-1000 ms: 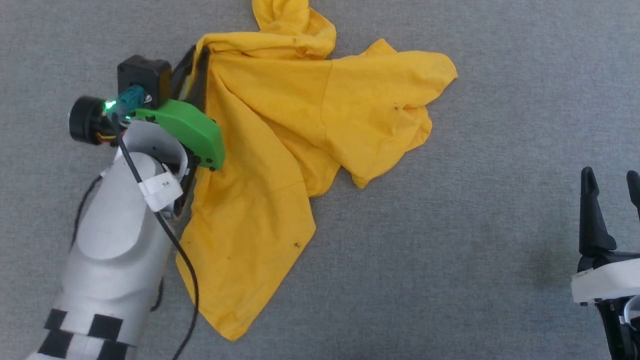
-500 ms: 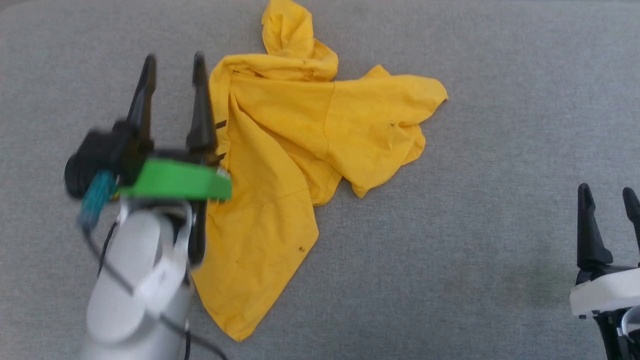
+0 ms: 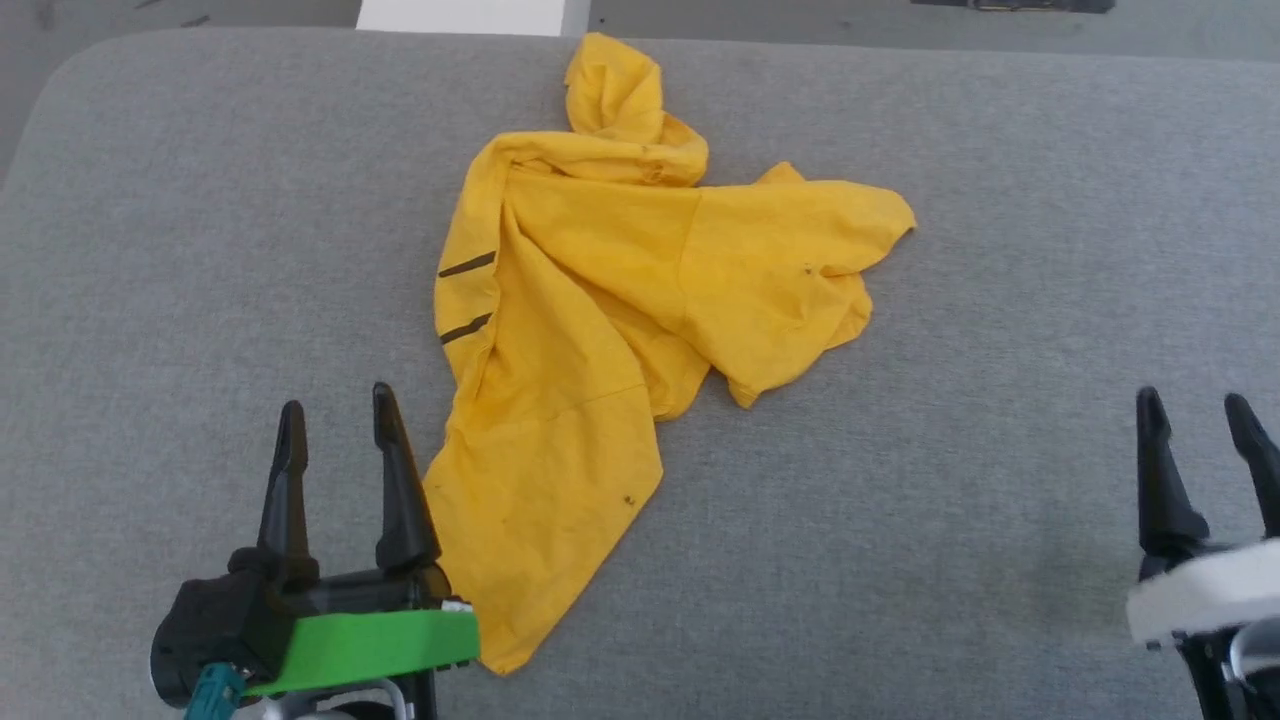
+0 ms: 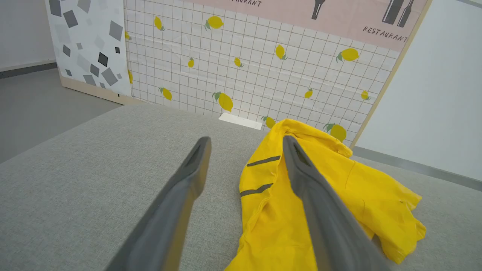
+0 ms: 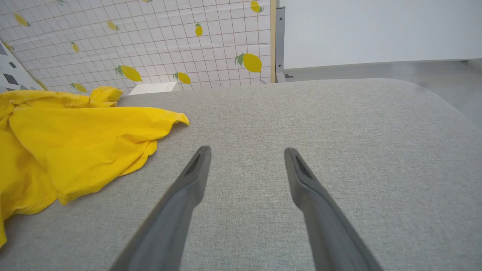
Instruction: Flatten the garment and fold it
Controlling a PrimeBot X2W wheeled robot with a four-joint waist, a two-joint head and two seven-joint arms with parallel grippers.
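Overhead, in the head view, the garment [image 3: 600,330] is seen whole: a bright yellow T-shirt lying crumpled on the grey fabric-covered desk [image 3: 950,560], about midway across and toward the far rim. It has not been flattened. One bunched lobe is pushed toward the far rim, a broad flap is spread to the right, and a longer panel runs down toward the near left. Two thin dark stripes [image 3: 467,265] are carried on its left fold, and a few small dark specks are scattered over the cloth.

The left end effector [image 3: 337,400] is held with its fingers apart and nothing between them, just beside the garment's near left edge. The right end effector [image 3: 1194,398] is likewise spread and empty, over bare desk and well apart from the garment.

In the left wrist view the room beyond is given: a white gridded wall panel [image 4: 244,75] printed with lemons, and above it a pink band [image 4: 339,15] with dark bottle shapes. The word "RESTAURANT" can be read on that band at the right, and a second copy is cut off by the top edge. In the right wrist view the garment's right flap is seen side-on, its edge wavy.
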